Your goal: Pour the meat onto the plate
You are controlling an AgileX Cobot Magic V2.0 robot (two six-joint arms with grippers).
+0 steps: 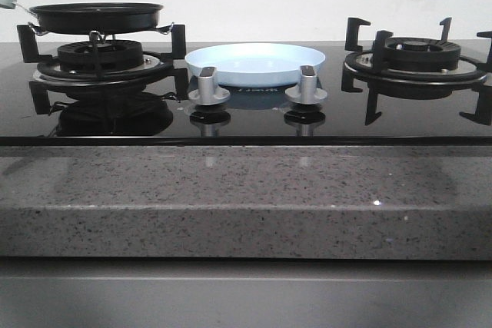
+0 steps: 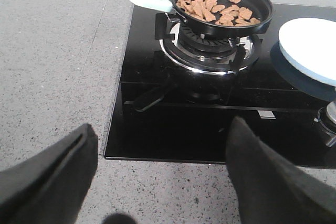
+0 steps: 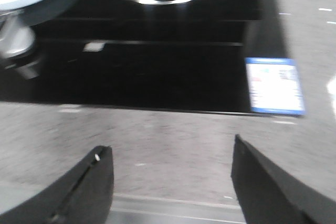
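Resting position, meat (image 2: 216, 9): heaped inside the black pan (image 2: 262, 22) on the left burner (image 2: 210, 51).
Plate (image 1: 256, 61): on the glass hob between both burners, behind two knobs (image 1: 208, 88).
Left end effector (image 2: 163, 182): released, fingers spread, above the granite surface (image 2: 52, 51).
Right end effector (image 3: 173, 192): released, holding nothing.

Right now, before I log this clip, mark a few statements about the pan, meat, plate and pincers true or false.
1. The meat lies in the black frying pan. True.
2. The pan sits on the right burner. False: it sits on the left burner; the right burner is bare.
3. The plate is empty, between the two burners. True.
4. The left pincer grips the pan's handle. False: it is open and holds nothing; the pale handle is untouched.
5. The right pincer is open. True.
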